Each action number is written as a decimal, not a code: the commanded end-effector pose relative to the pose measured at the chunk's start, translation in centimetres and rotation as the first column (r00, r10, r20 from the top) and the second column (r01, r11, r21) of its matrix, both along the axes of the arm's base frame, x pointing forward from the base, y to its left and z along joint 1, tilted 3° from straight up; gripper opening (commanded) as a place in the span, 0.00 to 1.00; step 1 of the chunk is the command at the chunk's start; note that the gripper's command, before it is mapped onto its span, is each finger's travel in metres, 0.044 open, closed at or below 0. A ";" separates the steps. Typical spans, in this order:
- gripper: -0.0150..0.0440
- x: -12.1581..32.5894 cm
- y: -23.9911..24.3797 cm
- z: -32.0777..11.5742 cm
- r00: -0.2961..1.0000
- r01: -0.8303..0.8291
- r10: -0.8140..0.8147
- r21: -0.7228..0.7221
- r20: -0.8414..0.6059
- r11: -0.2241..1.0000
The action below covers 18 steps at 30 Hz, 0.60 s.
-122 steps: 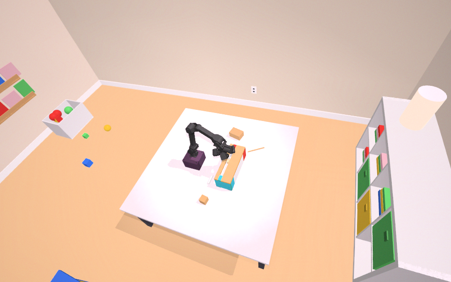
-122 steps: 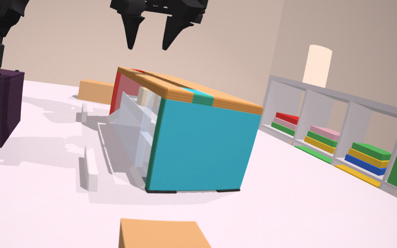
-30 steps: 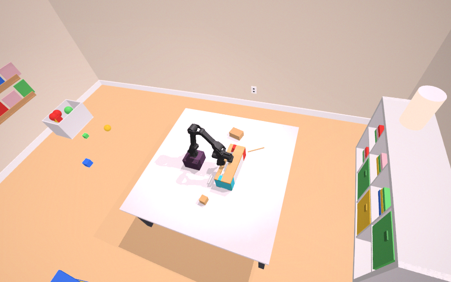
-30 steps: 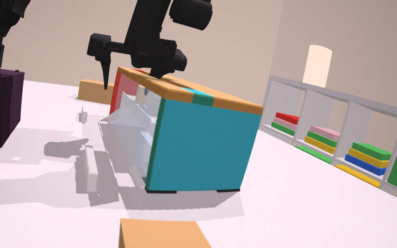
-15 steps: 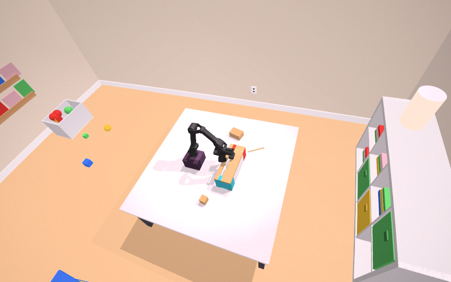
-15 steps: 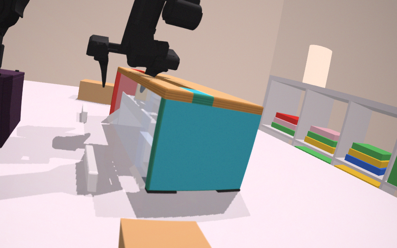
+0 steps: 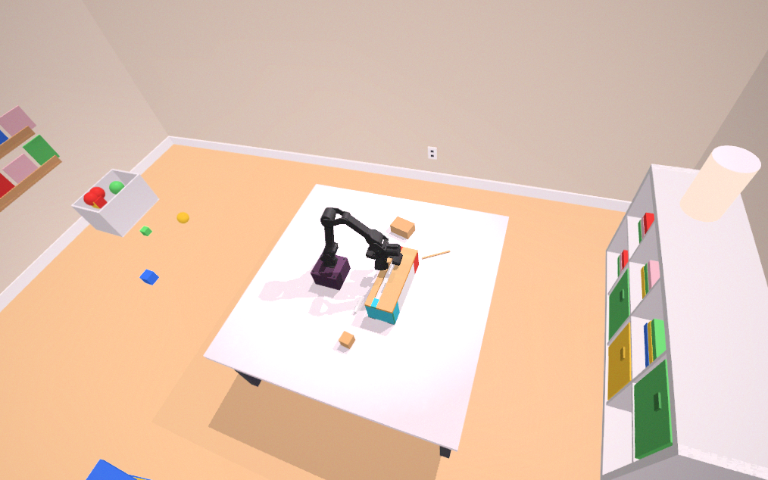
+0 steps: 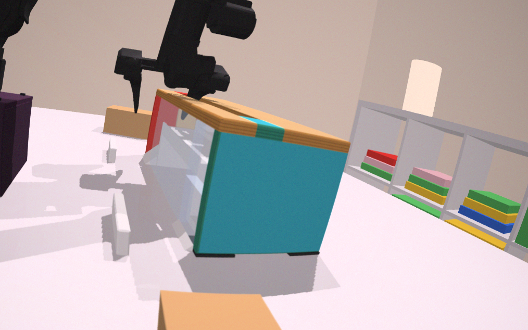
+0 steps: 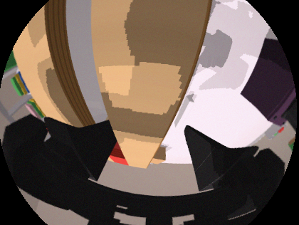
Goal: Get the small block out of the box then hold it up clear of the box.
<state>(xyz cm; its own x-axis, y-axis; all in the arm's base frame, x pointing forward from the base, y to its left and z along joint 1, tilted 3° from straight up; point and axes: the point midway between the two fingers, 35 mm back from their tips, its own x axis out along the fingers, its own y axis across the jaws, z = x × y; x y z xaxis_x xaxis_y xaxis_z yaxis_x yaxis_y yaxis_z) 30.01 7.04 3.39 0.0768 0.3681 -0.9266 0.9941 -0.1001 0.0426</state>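
On the left of the white worktop (image 7: 430, 362) stood the arm's dark purple base (image 7: 329, 272), with the black arm reaching rightward from it. Its end effector (image 8: 165, 99) hung over the red end of the long box (image 8: 268, 186), fingers spread wide and holding nothing. One finger (image 8: 135, 93) pointed down just outside the clear front; the other reached down through the slot running along the wooden lid. In the wrist view the lid's edge ran between the two fingers. The box stood on its feet, teal end toward me. Through the clear front a pale shape (image 8: 187, 119) showed near the red end, maybe the block, though I could not tell. A tan block (image 7: 402, 226) lay beyond the box, another (image 7: 346, 339) nearer me, and a thin stick (image 7: 435, 255) to the right.
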 end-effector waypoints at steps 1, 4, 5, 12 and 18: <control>0.93 0.1 1.3 0.0 1.000 -0.003 0.003 0.001 0.001 1.000; 0.93 0.1 1.5 0.0 1.000 -0.003 0.003 0.001 0.001 1.000; 0.93 0.1 1.5 0.0 1.000 -0.003 0.003 0.001 0.001 1.000; 0.93 0.0 1.2 4.7 1.000 -0.006 0.006 0.003 -0.002 1.000; 0.93 -0.3 1.0 6.3 1.000 -0.007 0.007 0.003 -0.003 1.000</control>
<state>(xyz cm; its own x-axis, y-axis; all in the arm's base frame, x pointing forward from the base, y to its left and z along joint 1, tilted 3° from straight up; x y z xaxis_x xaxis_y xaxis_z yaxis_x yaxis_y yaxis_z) 29.98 8.21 9.22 0.0847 0.3725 -0.9242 0.9941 -0.0950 0.0528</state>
